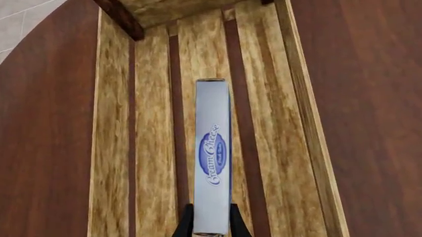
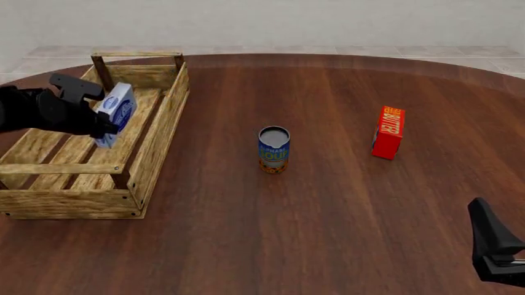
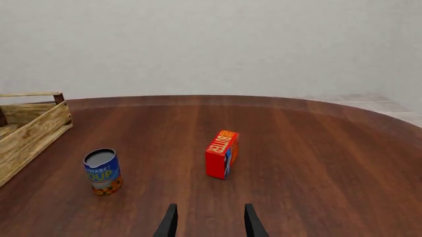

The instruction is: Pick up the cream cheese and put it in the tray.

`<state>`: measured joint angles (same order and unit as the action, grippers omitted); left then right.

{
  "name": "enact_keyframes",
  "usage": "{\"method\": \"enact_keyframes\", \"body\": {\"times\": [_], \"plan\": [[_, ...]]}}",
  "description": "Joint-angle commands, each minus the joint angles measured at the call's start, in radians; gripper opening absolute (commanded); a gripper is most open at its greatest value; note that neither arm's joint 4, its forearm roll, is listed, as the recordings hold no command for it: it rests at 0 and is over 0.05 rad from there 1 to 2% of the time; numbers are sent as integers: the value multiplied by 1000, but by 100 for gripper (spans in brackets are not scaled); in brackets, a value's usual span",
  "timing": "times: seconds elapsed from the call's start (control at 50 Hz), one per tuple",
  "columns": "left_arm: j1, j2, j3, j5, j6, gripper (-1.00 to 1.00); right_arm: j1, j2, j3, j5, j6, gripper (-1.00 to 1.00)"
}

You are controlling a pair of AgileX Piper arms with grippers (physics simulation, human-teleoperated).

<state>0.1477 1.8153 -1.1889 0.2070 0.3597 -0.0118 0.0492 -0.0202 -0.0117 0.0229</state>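
My left gripper [image 2: 105,117] is shut on the cream cheese [image 2: 117,114], a white box with a blue oval logo, and holds it above the floor slats inside the tray [image 2: 156,147], near its middle. In the left wrist view the cream cheese [image 1: 212,153] stands edge-on between my two dark fingertips [image 1: 184,226], with the tray's slats [image 1: 151,148] below it. My right gripper [image 3: 209,222] is open and empty, low over the table at the front right; it also shows in the front view [image 2: 496,243].
A blue-and-orange soup can [image 2: 273,149] stands upright at mid table. A red-orange butter box [image 2: 388,132] stands upright to its right. Both also show in the right wrist view: the can [image 3: 103,171] and the box [image 3: 222,154]. The tray's far handle bar [image 2: 135,55] rises behind the left gripper.
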Motion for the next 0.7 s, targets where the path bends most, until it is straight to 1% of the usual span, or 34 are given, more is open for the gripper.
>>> {"method": "enact_keyframes", "body": {"times": [0.02, 0.22, 0.42, 0.54, 0.7], "plan": [[0, 20, -50, 30, 2, -100, 0, 6, 3, -8, 0, 100], [31, 85, -54, -17, 24, -100, -1, 11, 3, -13, 0, 100], [22, 105, -61, -32, 21, -100, -3, 16, 5, -21, -1, 100], [18, 106, -36, -41, 23, -100, -2, 9, 2, -12, 0, 100], [21, 136, -40, -54, 22, -100, -2, 4, 3, -8, 0, 100]]}}
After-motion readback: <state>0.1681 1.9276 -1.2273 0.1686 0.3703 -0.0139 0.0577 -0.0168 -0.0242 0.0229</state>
